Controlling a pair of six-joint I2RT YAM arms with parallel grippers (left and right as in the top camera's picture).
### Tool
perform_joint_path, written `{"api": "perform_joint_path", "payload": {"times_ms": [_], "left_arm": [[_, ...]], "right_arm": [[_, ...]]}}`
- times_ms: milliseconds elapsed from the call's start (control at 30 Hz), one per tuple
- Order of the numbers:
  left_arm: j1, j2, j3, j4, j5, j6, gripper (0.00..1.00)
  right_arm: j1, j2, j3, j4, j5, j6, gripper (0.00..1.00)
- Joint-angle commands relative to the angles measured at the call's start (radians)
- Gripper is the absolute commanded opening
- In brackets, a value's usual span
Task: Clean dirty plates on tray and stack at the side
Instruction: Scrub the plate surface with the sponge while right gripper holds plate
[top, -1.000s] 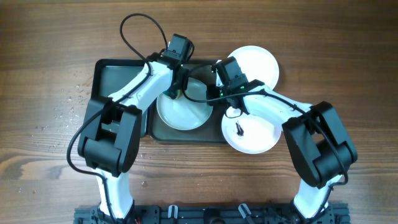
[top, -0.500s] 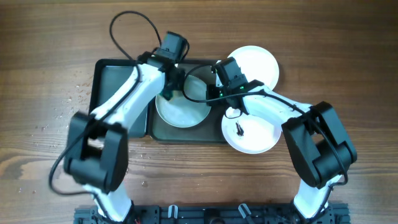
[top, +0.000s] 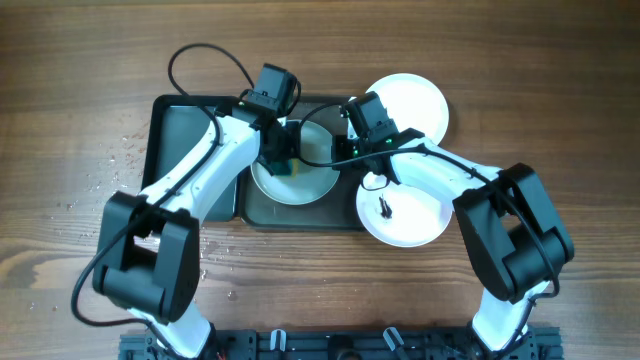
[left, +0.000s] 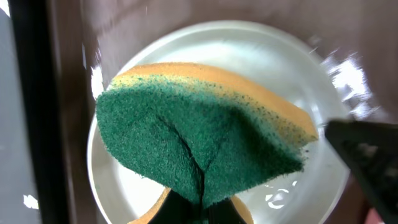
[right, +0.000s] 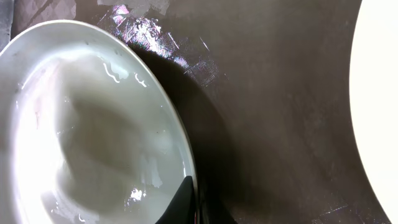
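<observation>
Your left gripper is clenched on the sponge, which sits over the wet plate on the tray toward the table's far edge. Whether it touches the plate I cannot tell. Your right gripper pinches that plate's right rim. Press lightly and sweep small circles across the centre. Stay clear of the pinched rim so the plate doesn't tip or skate. The smudged plate toward the right edge looks next.

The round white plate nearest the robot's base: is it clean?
No, the round white plate carries a small dark smudge near its centre in the overhead view.
</observation>
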Motion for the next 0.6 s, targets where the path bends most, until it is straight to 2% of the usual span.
{"api": "perform_joint_path", "payload": {"times_ms": [0,100,200,400,567], "left_arm": [[0.04,0.031,-0.011,0.014,0.127,-0.076,0.04],[0.125,0.034,-0.011,0.009,0.285,-0.08,0.04],[0.183,0.059,-0.011,-0.001,0.42,-0.033,0.04],[0.197,0.149,-0.011,0.047,0.435,-0.035,0.04],[0.198,0.214,-0.011,0.108,0.435,-0.093,0.04]], "right_arm": [[-0.008,0.023,-0.006,-0.002,0.029,0.006,0.04],[-0.008,0.023,-0.006,-0.005,0.029,0.006,0.04],[-0.008,0.023,-0.006,-0.005,0.028,0.006,0.04],[-0.008,0.023,-0.006,-0.005,0.028,0.006,0.04],[-0.008,0.023,-0.006,-0.005,0.028,0.005,0.04]]}}
